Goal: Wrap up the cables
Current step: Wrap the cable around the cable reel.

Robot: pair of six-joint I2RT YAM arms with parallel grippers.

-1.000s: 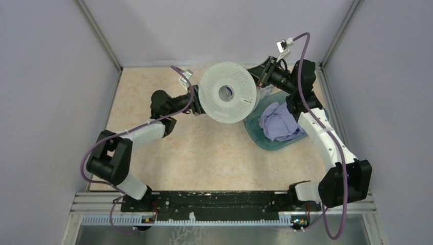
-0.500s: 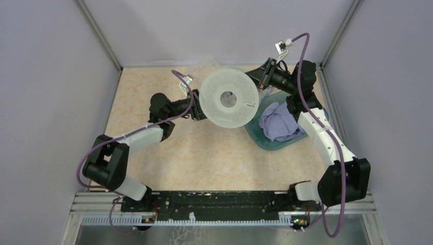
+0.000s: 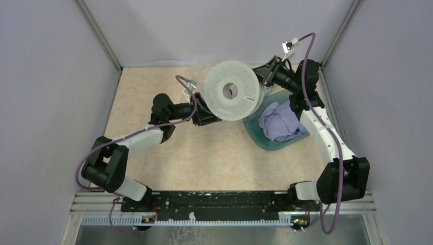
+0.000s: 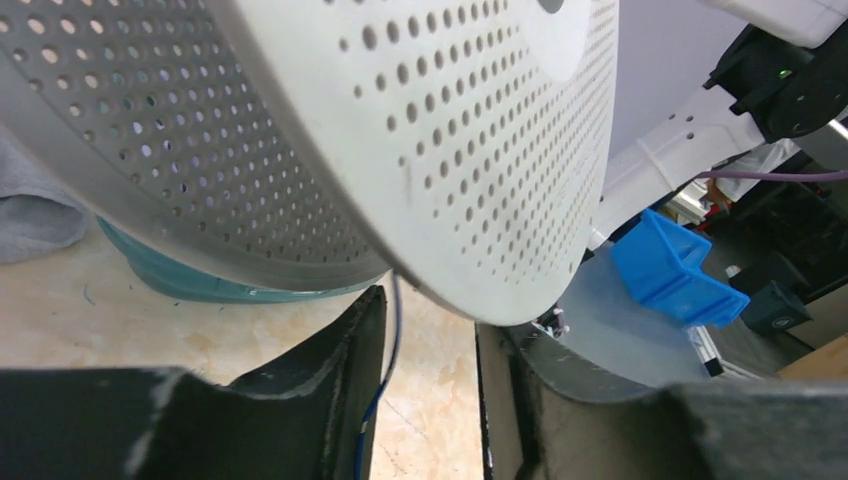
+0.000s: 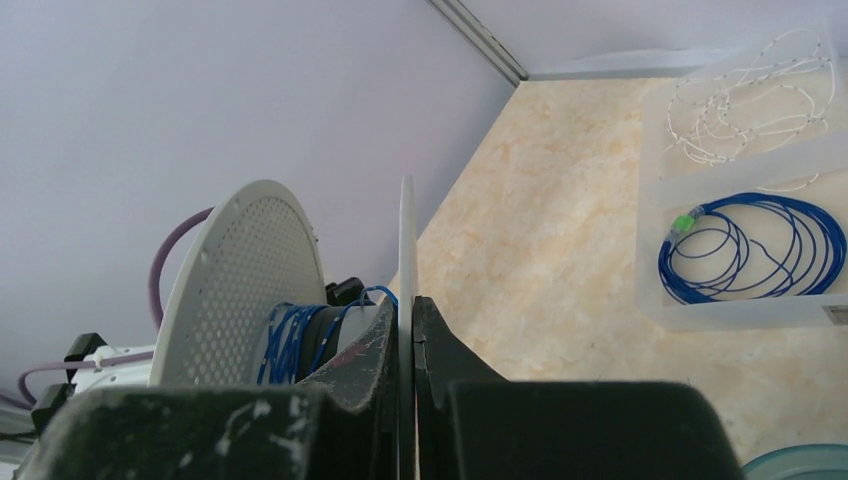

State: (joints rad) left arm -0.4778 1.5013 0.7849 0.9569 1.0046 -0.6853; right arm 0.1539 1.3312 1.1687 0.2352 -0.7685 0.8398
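Spool, pale and perforated, is up above the counter between both arms. Left wrist: the left fingers stand parted, and a thin cable hangs down between them from the spool. Right wrist: the right fingers are clenched on the spool's flange.

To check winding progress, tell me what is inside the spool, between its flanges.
Loops of blue wire lie around a dark core. The right gripper and the spool flanges hide the rest of the winding.
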